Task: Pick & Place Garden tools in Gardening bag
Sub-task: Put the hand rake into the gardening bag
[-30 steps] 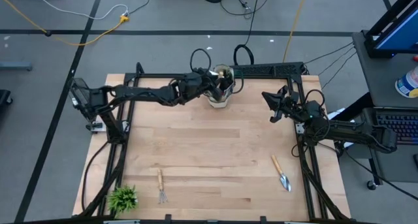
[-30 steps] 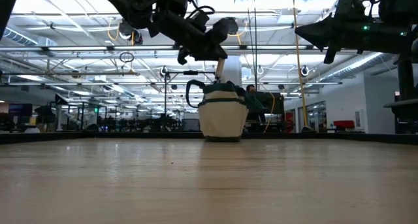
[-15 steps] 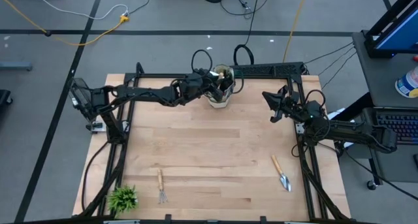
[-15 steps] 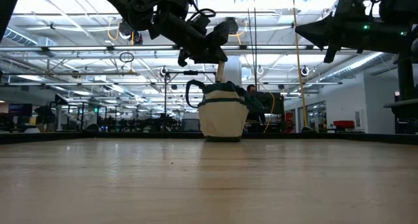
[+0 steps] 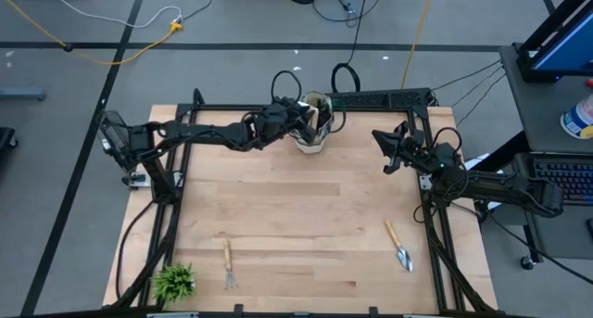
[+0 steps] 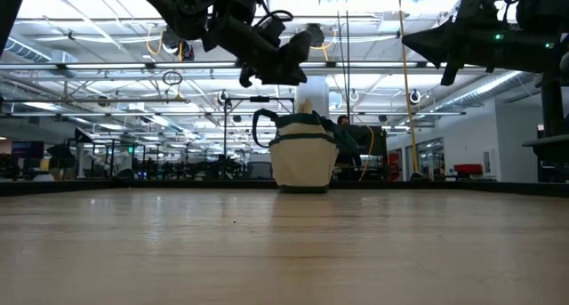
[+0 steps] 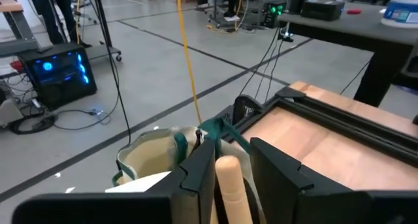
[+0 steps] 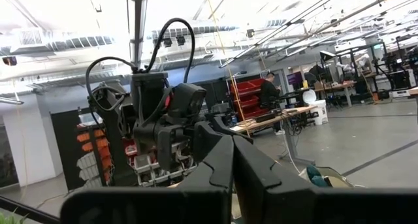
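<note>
The beige gardening bag [image 5: 313,137] stands upright at the table's far edge, and it also shows in the low view [image 6: 302,163]. My left gripper [image 5: 304,117] hovers over the bag's mouth, fingers apart. A wooden tool handle [image 7: 228,181] stands between them, its lower end down in the bag. My right gripper [image 5: 382,151] is shut and empty, raised near the table's right edge. A wooden-handled trowel [image 5: 400,248] lies flat near the front right. A small wooden-handled rake [image 5: 228,263] lies flat near the front left. My left gripper's fingers stand on either side of the handle's rounded top end [image 7: 227,164], slanting down from the table's left. The handle lies close against one finger [image 7: 199,178], and a dark gap shows at the other. I cannot tell whether it touches.
A small spiky green plant [image 5: 174,281] sits at the front left corner. A black frame [image 5: 389,97] runs along the far and side edges. The middle of the wooden table [image 5: 306,207] is bare. A person [image 6: 341,121] shows in the room behind the bag.
The wooden handle under my left gripper has shifted a little over the bag's mouth, while the gripper has stayed above the bag.
</note>
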### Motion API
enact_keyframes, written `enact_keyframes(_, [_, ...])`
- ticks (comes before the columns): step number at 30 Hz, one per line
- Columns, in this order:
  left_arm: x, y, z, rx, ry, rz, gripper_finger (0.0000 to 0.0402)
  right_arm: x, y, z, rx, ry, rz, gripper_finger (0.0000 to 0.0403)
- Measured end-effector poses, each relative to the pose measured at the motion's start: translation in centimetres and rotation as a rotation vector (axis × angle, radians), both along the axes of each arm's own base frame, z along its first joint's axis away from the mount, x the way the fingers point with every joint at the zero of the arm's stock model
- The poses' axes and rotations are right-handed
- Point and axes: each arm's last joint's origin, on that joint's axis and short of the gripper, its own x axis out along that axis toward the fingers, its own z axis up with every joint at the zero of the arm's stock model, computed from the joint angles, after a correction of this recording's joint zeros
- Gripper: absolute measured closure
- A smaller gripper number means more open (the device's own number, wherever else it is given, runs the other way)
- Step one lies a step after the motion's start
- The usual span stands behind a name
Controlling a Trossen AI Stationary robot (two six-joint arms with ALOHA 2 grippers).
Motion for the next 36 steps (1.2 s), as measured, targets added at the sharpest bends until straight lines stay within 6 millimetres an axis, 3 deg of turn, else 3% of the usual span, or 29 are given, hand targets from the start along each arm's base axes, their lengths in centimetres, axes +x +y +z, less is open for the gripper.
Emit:
enact_keyframes(10, [-1.8, -1.5, 3.6, 0.070, 0.005, -0.030, 0.0298, 0.0, 0.0, 0.0, 0.000, -0.001, 0.000, 0.0403])
enact_keyframes(21, [-3.0, -6.7, 5.2, 0.055, 0.101, -0.157, 0.0298, 0.0, 0.0, 0.1, -0.002, -0.007, 0.001, 0.0403])
enact_keyframes(36, [-4.8, -13.2, 6.2, 0.043, 0.165, -0.154, 0.0298, 0.0, 0.0, 0.0, -0.001, -0.003, 0.001, 0.0403])
